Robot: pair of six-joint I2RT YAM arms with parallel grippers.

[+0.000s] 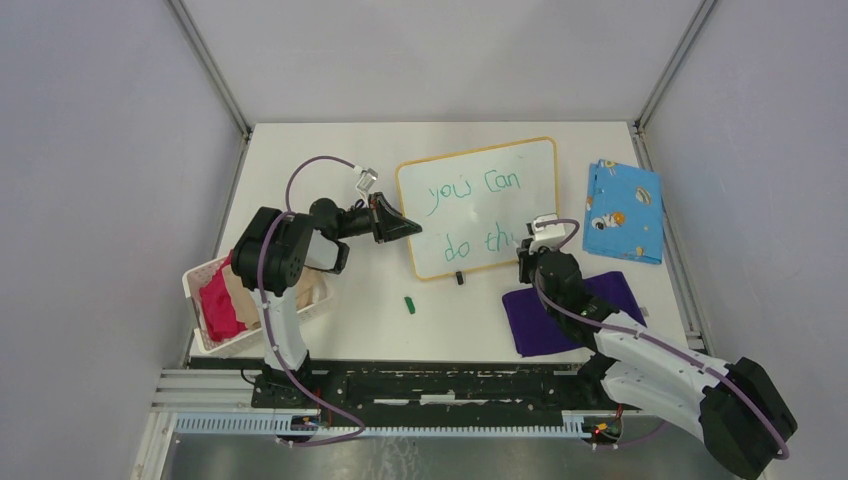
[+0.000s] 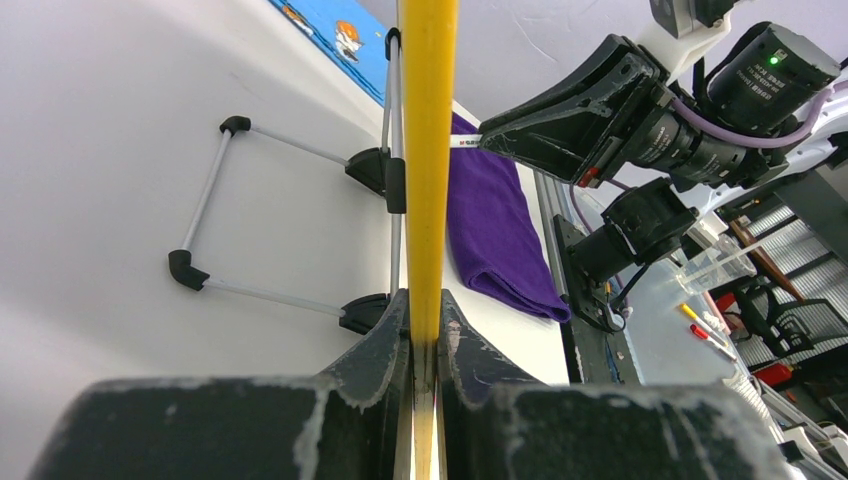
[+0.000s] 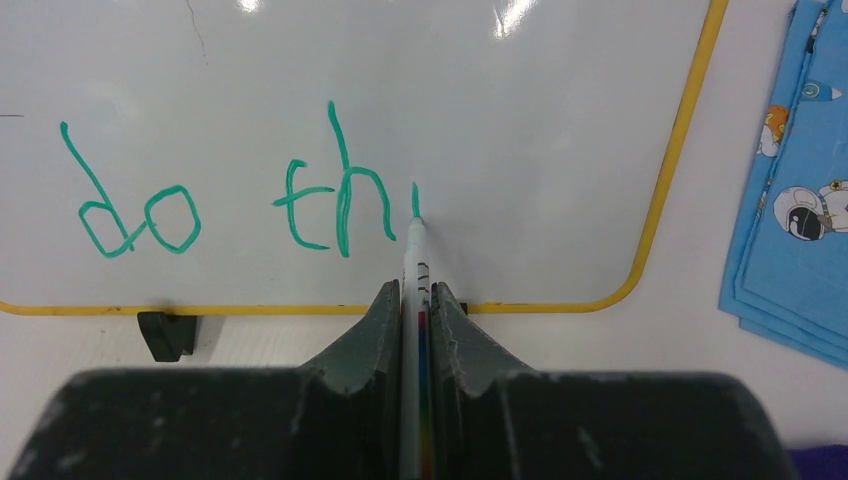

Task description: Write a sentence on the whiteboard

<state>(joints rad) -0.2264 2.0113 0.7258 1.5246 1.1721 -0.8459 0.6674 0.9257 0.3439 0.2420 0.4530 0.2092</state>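
Board: glossy white rectangular whiteboard (image 1: 505,215), yellow-rimmed, propped on stand (image 3: 165,333) mid-table.
Writing: green handwritten sentence (image 3: 341,200), so far "you can / do th" plus one stroke.
Left gripper (image 2: 425,330): pinched tight on board's left rim.
Right gripper (image 3: 415,300): closed on white marker pen (image 3: 415,245), tip touching board.
Risk: hard pressing tipping board; rim slipping from left pinch, smearing letters.

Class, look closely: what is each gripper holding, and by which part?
Left gripper clamps the whiteboard by its yellow rim; right gripper grips the marker along its barrel.
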